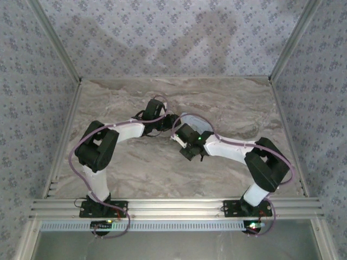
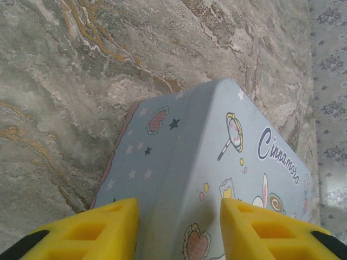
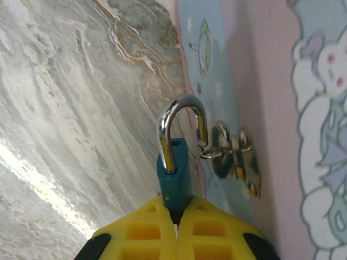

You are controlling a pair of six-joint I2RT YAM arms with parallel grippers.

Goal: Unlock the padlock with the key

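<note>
Right fingers [image 3: 146,233] tight on padlock [image 3: 174,174]; left fingers [image 2: 103,230] astride tin box [image 2: 217,157], grip unclear

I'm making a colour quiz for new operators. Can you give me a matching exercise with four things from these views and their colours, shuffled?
Things:
1. padlock body
2. shackle
3. tin box
4. right end effector fingers

Colours:
A. yellow
B. pale blue
C. silvery
D. teal

Pairs: 1-D, 2-C, 3-B, 4-A
</note>
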